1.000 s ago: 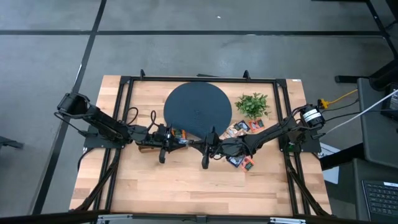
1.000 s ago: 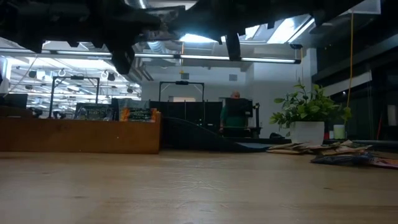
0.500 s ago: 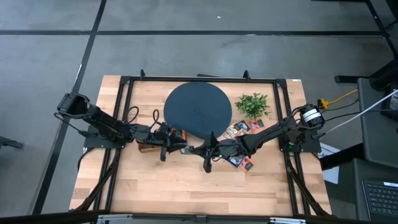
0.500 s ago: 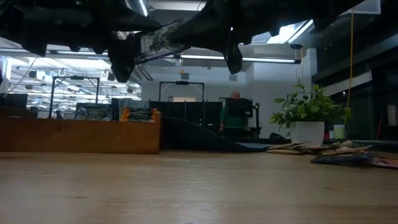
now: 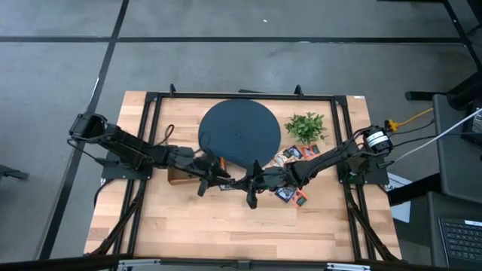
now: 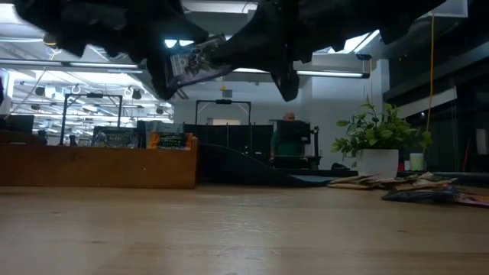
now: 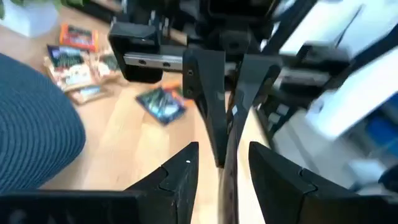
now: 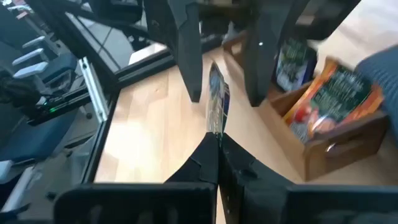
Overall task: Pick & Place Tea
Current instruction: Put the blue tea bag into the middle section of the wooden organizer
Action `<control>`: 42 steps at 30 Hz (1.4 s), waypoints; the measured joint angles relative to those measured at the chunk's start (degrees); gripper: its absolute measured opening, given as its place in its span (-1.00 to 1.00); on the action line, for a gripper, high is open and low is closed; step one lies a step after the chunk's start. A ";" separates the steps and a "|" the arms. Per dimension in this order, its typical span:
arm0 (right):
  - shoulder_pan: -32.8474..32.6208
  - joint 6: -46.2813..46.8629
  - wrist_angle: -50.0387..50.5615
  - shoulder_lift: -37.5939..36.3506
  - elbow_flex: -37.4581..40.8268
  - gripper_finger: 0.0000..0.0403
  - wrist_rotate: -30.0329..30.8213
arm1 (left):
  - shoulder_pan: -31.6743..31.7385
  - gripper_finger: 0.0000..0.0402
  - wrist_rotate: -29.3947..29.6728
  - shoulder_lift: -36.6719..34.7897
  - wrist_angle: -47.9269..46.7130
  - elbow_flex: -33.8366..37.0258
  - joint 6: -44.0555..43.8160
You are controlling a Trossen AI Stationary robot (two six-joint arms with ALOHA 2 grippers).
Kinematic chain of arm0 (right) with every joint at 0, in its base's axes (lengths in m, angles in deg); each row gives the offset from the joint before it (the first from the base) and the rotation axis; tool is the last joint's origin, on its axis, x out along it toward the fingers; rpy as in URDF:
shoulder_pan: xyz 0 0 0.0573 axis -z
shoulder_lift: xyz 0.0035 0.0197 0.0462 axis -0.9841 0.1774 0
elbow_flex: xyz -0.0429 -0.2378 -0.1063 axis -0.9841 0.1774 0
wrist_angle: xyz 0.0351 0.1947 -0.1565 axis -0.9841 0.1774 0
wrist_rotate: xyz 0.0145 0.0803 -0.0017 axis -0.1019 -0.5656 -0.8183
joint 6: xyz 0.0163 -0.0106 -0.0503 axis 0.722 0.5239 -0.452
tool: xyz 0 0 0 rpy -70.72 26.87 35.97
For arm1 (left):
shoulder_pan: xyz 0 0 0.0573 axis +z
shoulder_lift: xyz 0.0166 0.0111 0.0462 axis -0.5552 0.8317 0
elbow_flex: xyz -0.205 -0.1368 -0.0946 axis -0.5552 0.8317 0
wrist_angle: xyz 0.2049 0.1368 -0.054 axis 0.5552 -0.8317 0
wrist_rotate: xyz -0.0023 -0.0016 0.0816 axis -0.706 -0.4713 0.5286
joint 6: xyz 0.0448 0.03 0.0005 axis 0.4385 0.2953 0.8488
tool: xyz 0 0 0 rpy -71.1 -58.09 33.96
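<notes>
While right gripper (image 8: 216, 163) pinches a sachet (image 8: 215, 102), left gripper (image 7: 219, 167) — spread — seemingly straddles it.

The left claw (image 5: 219, 175) has opened around the right claw's (image 5: 239, 181) sachet (image 8: 215, 99).

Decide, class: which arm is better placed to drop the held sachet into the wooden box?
Probably left. Its open pincer straddles the sachet pinched by the shut right pincer, and the left arm is nearer the wooden box.
</notes>
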 joint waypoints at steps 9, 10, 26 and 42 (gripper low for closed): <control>-0.02 1.45 2.68 0.00 0.01 -0.98 -2.97 | 2.56 -0.33 -5.52 0.00 -23.99 -11.91 5.49; 0.00 1.51 2.76 0.00 0.01 -0.98 -2.97 | 2.61 -0.33 -5.55 0.00 -25.29 -12.59 5.68; 1.46 0.39 1.62 0.00 0.01 -0.98 -4.74 | 2.59 -0.45 -5.18 0.00 -25.79 -13.26 6.85; 1.49 0.31 1.47 0.00 0.01 -0.92 -4.45 | 2.59 -0.99 -7.41 0.00 -25.62 -13.26 9.01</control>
